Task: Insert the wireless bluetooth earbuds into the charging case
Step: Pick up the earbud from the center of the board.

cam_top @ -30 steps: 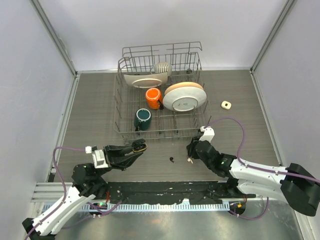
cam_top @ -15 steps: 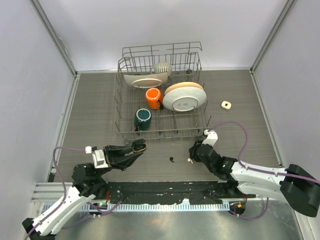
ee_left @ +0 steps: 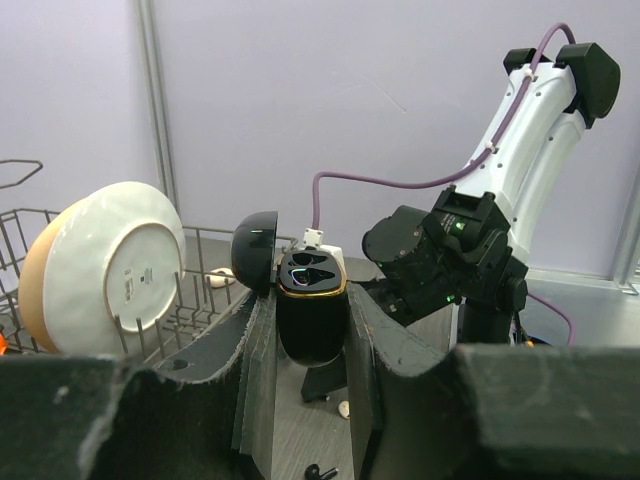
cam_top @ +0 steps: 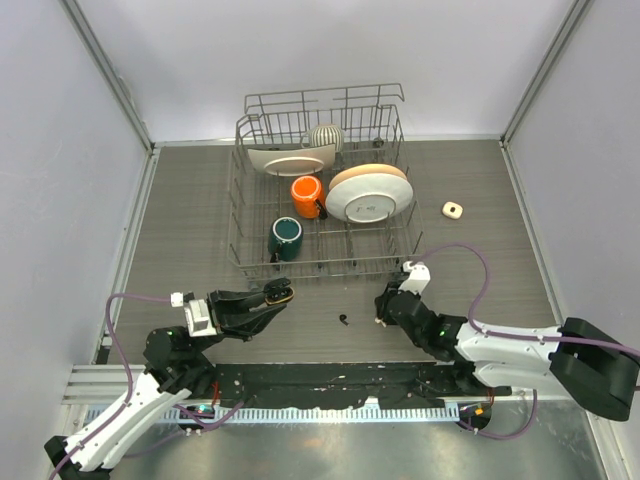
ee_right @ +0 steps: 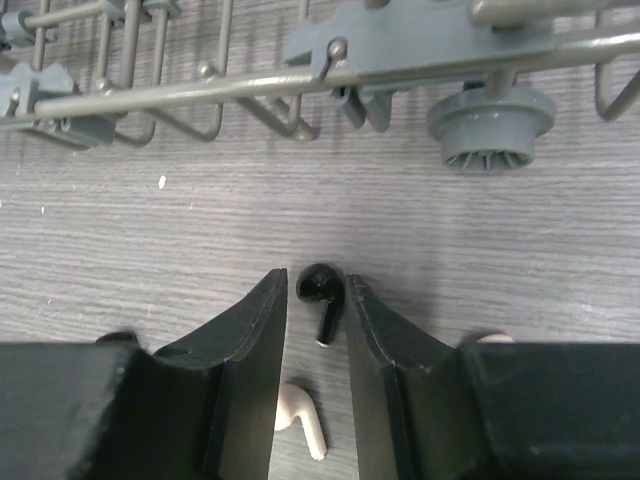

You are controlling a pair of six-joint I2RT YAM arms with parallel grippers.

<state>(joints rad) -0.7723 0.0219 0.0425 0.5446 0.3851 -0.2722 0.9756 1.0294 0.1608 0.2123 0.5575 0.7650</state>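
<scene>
The dish rack (cam_top: 240, 235) is standing at the far middle of the tabletop (cam_top: 180, 220), carrying plates and three mugs; it is playing no part in the task.

The left end effector (ee_left: 311, 300) is clenching the charging case (ee_left: 310, 340) at the near left, holding it upright with the lid (ee_left: 255, 250) swung open and both sockets facing up.

The right end effector (ee_right: 312, 300) is sitting low at the near right, just in front of the rack. Its jaws are standing parted, straddling a black earbud (ee_right: 320, 290) without clamping it. The earbud appears to be lying on the tabletop.

A cream earbud (ee_right: 300, 420) is lying just nearer than it, under the fingers. A second black earbud (cam_top: 343, 320) is lying in the open to the left.

Handling, as a judgement: each earbud is looking very light, rigid and glossy, so it is likely to slip or flick away under an off-centre squeeze. The bulbous head is offering the better hold, pinched across its width, leaving the stem free to enter a socket.
</scene>
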